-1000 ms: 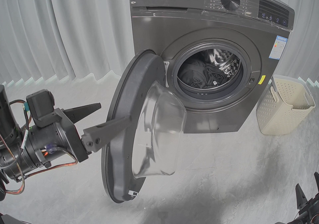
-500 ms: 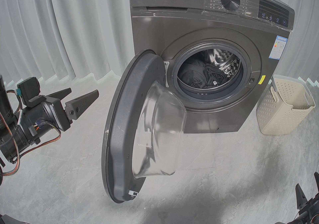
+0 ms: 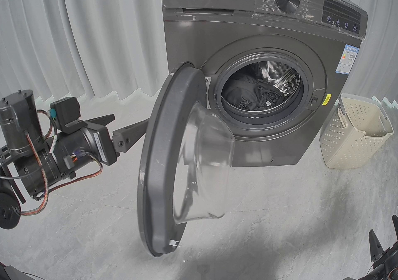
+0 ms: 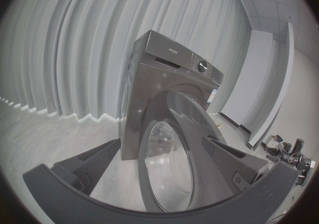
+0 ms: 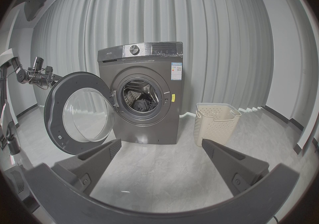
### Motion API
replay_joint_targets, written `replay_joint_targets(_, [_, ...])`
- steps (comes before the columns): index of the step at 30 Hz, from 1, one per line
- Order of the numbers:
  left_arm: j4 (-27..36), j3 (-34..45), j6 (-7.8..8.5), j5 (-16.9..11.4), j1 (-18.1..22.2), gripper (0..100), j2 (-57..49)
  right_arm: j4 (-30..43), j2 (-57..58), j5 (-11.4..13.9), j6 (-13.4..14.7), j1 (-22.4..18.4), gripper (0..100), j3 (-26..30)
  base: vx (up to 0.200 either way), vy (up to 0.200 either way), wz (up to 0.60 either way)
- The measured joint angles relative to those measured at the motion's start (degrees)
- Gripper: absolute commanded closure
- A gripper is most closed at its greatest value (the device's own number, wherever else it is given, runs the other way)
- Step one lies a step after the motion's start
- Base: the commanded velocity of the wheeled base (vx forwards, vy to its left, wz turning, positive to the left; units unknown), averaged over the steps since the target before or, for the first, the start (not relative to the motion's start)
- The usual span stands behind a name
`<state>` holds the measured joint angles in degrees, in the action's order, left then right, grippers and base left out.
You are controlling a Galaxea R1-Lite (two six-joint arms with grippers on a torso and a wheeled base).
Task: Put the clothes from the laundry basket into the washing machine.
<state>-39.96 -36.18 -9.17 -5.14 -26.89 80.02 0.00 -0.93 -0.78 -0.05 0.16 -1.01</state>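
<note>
The grey washing machine [image 3: 248,23] stands with its round door [image 3: 166,160] swung out to the left. Dark clothes [image 3: 248,94] lie in the drum, also visible as dark clothes [image 5: 143,103] from the right wrist. The cream laundry basket [image 3: 356,131] stands on the floor right of the machine; what shows of its inside is bare perforated wall. My left gripper [image 3: 129,120] is open at the door's outer side, one finger [image 3: 130,133] against its rim. In the left wrist view the door [image 4: 169,161] sits between the fingers of my left gripper [image 4: 161,140]. My right gripper [image 5: 161,141] hangs open low at the right, holding nothing.
White curtains [image 3: 83,23] hang behind and left of the machine. Grey floor [image 3: 282,218] lies open in front of the machine and the basket [image 5: 216,121]. The swung-out door [image 5: 79,112] takes up the room left of the drum opening.
My left gripper drew back left from the door's edge, then came right again to the door's outer side. The door has swung slightly right, toward the machine. The right arm stayed put.
</note>
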Motion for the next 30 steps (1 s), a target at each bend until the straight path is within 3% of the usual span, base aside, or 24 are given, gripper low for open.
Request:
replay_joint_targets(6, [0.4,-4.0,0.02,0.2,-3.7,0,3.4,0.0,0.0,0.0,0.0,0.0,0,0.0,0.000,0.000,0.00])
replay_joint_targets(15, [0.1,-10.1,0.04,2.8,-10.8,0,10.0,0.0,0.0,0.0,0.0,0.0,0,0.0,0.000,0.000,0.00])
replay_joint_targets(30, [-0.3,-15.8,0.02,2.9,-13.3,0,16.4,0.0,0.0,0.0,0.0,0.0,0,0.0,0.000,0.000,0.00])
